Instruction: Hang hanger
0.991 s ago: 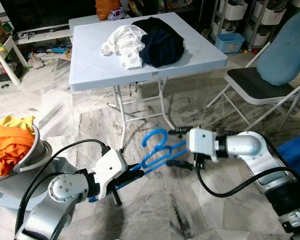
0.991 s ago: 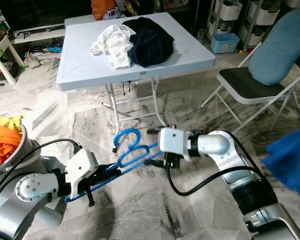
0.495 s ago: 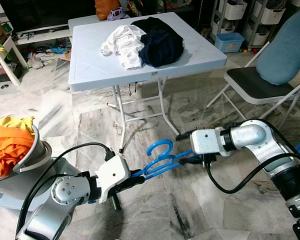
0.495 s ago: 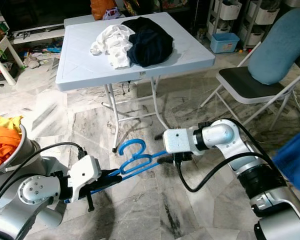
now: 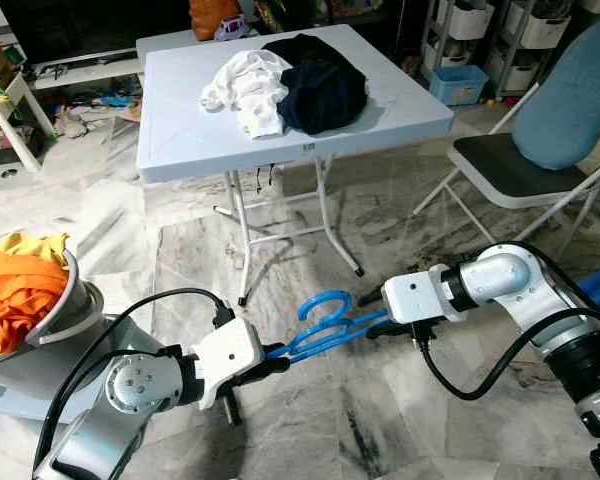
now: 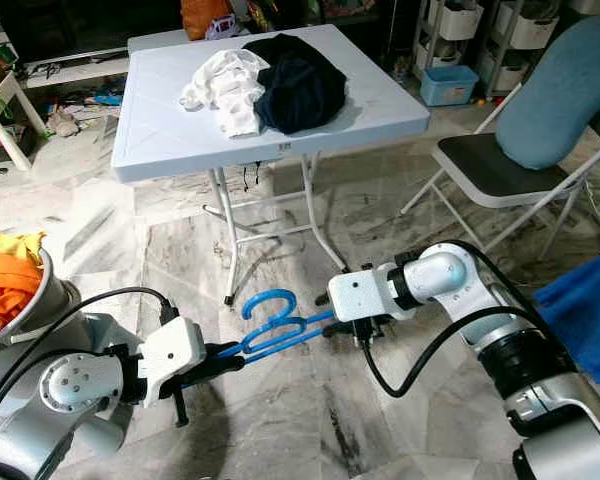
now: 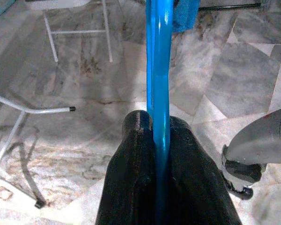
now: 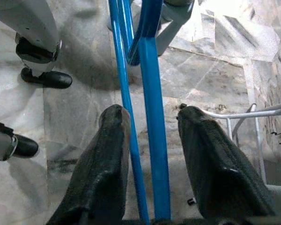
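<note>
My left end effector point(image 7: 159, 140) has its two black fingers pressed together on one end of the bright blue plastic hanger point(image 5: 325, 325), pinching the bars. My right end effector point(image 8: 152, 154) is spread, its fingers point(image 8: 105, 159) standing either side of the blue bars at the other end without closing on them. Both silver arms reach inward low over the grey marble floor point(image 5: 450, 430), the left forearm angled up from below, the right bent at the elbow. The hanger hangs between them, hook up, below the front edge of the white folding tabletop point(image 5: 180, 120), which carries a white and a black garment point(image 5: 320, 85). A basket of orange clothes point(image 5: 15, 290) is cut off at my left.
</note>
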Controlling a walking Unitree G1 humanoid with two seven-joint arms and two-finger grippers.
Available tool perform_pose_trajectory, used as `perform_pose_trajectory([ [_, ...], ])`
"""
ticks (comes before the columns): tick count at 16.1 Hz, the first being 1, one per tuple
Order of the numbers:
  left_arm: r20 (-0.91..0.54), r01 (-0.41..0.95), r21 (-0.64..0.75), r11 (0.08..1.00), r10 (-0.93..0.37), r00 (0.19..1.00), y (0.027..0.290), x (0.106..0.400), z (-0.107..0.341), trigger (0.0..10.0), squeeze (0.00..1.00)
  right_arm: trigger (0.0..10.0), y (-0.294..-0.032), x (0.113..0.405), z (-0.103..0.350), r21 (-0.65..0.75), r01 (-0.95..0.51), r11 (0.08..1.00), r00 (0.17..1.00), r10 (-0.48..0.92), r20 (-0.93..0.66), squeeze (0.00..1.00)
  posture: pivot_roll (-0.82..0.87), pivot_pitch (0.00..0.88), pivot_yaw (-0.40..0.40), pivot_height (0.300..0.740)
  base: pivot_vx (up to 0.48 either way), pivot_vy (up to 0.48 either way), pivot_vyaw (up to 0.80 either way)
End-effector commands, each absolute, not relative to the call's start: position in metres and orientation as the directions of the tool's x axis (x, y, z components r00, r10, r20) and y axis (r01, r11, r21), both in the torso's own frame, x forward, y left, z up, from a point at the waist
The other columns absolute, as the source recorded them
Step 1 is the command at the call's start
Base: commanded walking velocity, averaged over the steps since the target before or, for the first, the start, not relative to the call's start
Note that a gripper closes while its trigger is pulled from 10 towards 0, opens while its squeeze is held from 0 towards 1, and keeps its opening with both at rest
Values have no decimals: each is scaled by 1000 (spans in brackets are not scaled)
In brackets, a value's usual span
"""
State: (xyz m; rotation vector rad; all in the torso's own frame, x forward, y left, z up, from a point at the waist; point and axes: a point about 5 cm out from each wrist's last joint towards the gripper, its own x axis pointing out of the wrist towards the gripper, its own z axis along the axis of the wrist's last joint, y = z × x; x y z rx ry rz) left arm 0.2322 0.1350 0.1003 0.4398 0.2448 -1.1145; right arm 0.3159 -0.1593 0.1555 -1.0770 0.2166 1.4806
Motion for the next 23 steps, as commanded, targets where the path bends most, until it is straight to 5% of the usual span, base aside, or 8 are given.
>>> perform_pose_trajectory([
  [1,-414,908,230,351,-809,418,135,232,100,10000,0,0,-161,316,159,-429,-857,-287,146,662,-735,0,-94,56,68,740,0,0,0],
  [16,-381,888,247,387,-804,457,130,236,100,10000,0,0,-159,313,146,-396,-870,-293,124,648,-752,0,-90,38,56,740,0,0,0],
  [17,-362,870,249,425,-792,491,130,240,101,10000,1000,0,-160,313,145,-396,-872,-289,128,646,-753,0,-90,38,54,740,0,0,0],
  [23,-213,738,424,525,-734,645,132,254,115,10000,1000,0,-168,326,134,-515,-849,-117,346,613,-710,0,-89,46,53,740,0,0,0],
])
